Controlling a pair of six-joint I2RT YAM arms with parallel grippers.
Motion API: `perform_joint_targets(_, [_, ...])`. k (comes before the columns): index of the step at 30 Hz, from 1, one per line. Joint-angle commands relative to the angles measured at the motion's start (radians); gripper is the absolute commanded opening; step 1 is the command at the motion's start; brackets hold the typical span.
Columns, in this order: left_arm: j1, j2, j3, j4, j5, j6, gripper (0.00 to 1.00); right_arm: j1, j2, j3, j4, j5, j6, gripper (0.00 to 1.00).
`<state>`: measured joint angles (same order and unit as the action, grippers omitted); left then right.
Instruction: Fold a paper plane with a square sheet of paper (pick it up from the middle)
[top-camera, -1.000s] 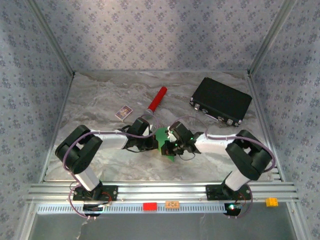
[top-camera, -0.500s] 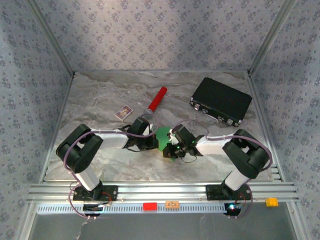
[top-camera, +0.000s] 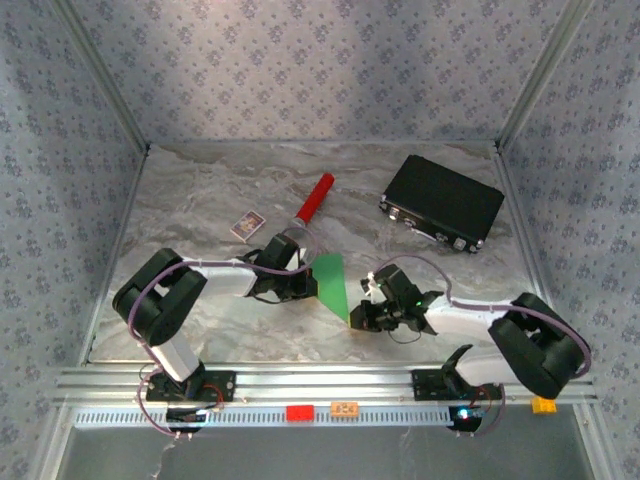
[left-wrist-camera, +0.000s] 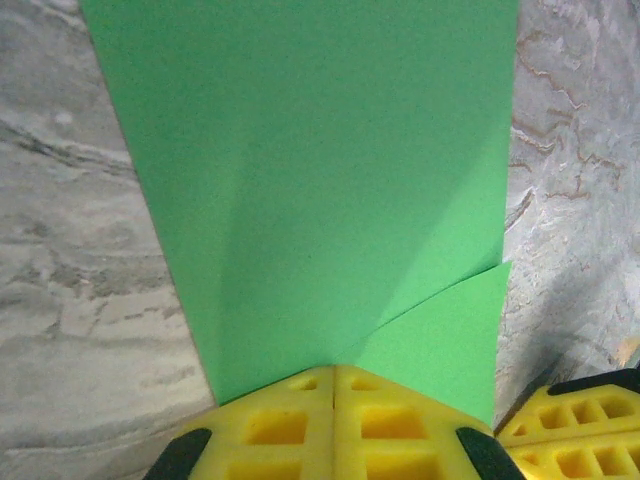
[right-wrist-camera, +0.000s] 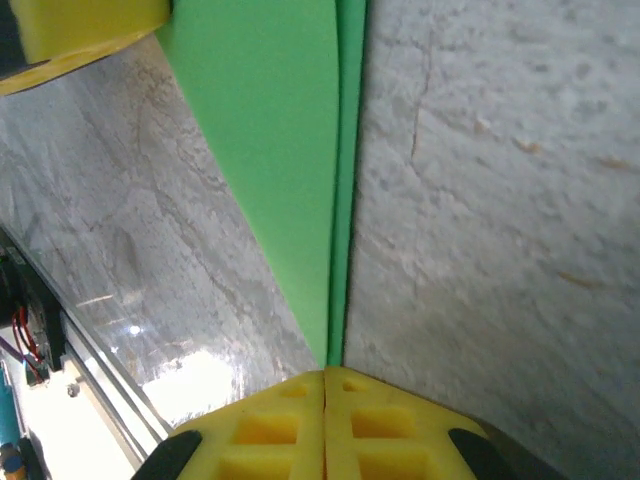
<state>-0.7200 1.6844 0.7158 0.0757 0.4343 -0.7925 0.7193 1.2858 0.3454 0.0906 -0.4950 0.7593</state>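
I have my left claw (left-wrist-camera: 333, 372) clamped on the 9 o'clock edge of the folded green paper sheet (top-camera: 332, 280), near the middle of the surface (top-camera: 200, 200), and my right claw (right-wrist-camera: 325, 378) pinched together on its narrow tip at 5 o'clock.

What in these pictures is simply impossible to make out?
- Top view: print on the card, too small to read.
- Left wrist view: far edge of the paper, cut off by the frame's top; near edge, under the left gripper.
- Right wrist view: the paper's tip, under the right gripper.
- Both wrist views: whether the shut grippers pinch the paper or only press it.
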Motion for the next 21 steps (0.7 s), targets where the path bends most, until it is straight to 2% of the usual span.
perform_joint_targets(1, [0.009,0.043,-0.019,-0.080,-0.043,0.027,0.00,-0.007,-0.080,0.034,-0.095,-0.016,-0.015,0.09])
perform_joint_targets(4, [0.009,0.042,-0.017,-0.082,-0.042,0.028,0.00,-0.009,-0.087,0.099,-0.128,-0.009,-0.046,0.10])
perform_joint_targets(12, [0.008,0.035,-0.015,-0.078,-0.040,0.021,0.01,-0.003,0.133,0.215,-0.049,-0.019,-0.033,0.10])
perform_joint_targets(16, [0.008,0.033,-0.005,-0.083,-0.036,0.025,0.01,0.017,0.199,0.204,-0.054,0.007,-0.005,0.06])
perform_joint_targets(21, [0.007,0.017,0.020,-0.101,-0.034,0.030,0.01,0.039,0.204,0.130,-0.055,0.080,0.049,0.02])
